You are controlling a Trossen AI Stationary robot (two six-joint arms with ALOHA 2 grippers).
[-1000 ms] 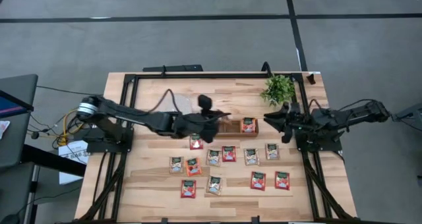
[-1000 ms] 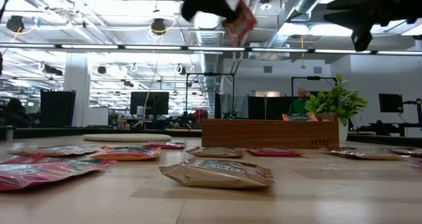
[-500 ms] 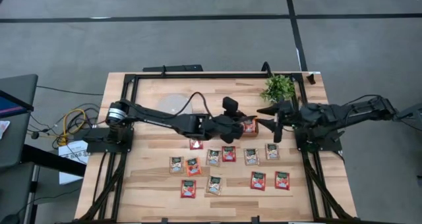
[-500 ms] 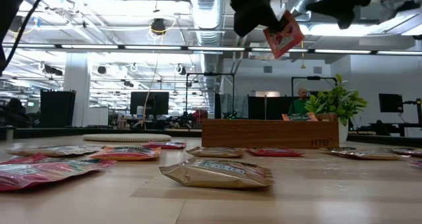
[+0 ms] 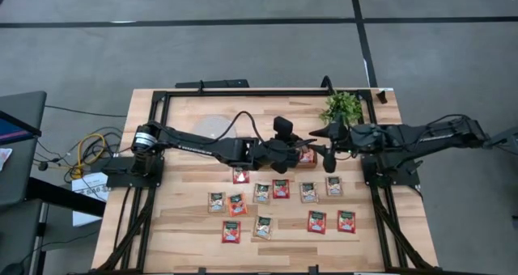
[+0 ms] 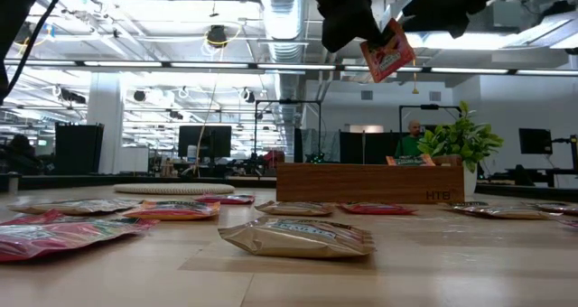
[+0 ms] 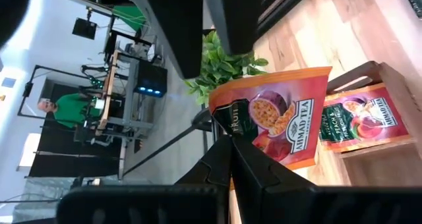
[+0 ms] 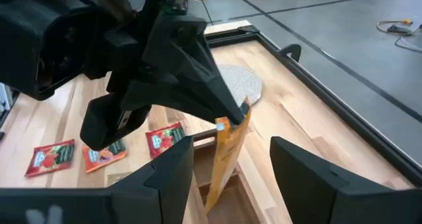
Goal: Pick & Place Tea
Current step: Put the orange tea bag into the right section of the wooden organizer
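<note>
My left gripper (image 5: 301, 150) sits at the centre of the high view, just above the wooden tray (image 5: 285, 155), with its fingers pinched fully together on one corner of a red-orange tea sachet (image 7: 280, 123). In the low view that sachet (image 6: 387, 51) hangs tilted at the upper middle of the frame, well clear of the table (image 6: 452, 262). My right gripper (image 5: 321, 148) is just to the right of it in the high view, fingers (image 8: 310, 184) about half open. In the right wrist view the held sachet stands edge-on in the gap between them, and I cannot tell that either finger touches it; nothing is gripped on that side.

Another red-orange sachet (image 7: 359, 117) lies in a tray compartment at the right of the left wrist view. The remaining sachets (image 5: 280, 188), red-orange and pale grey-green, lie flat and scattered over the lower middle of the table in the high view. A small green plant (image 5: 341, 107) stands toward the upper right of the table, and a round grey-white disc (image 5: 214, 128) lies toward its upper left.
</note>
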